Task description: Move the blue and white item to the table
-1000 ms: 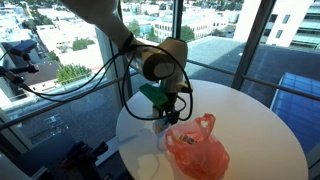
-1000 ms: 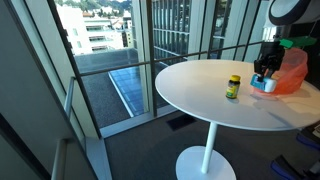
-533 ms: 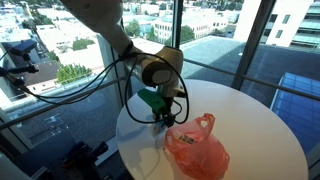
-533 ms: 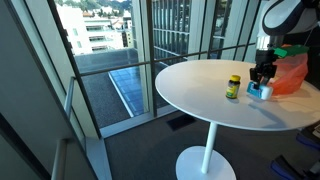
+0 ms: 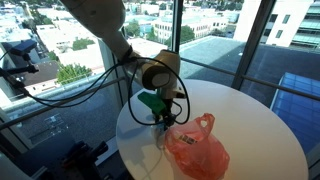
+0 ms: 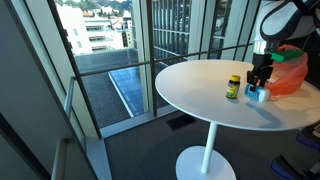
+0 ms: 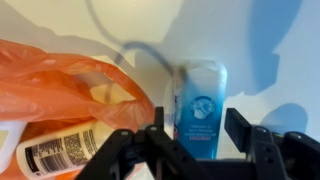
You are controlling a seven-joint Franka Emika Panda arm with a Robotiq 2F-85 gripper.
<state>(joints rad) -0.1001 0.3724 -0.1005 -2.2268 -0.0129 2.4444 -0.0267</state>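
Observation:
The blue and white item [image 7: 200, 105] is a bottle with a blue label. It sits between my gripper's [image 7: 198, 130] two black fingers [image 7: 240, 128], which are opening. In an exterior view my gripper [image 6: 262, 82] is at the item [image 6: 257, 94], low over the round white table [image 6: 195, 95], just beside the orange-red plastic bag [image 6: 288, 70]. In an exterior view my gripper [image 5: 160, 122] hides most of the item, over the table's [image 5: 250, 115] left half.
A small yellow-labelled, yellow-capped bottle [image 6: 233, 87] stands on the table close to the item. The bag [image 7: 60, 90] holds a white-labelled bottle [image 7: 60, 150] lying on its side. Tall glass windows [image 6: 110, 60] surround the table.
My gripper has carried the blue and white item out from the bag's side and toward the small bottle, and lowered it toward the tabletop.

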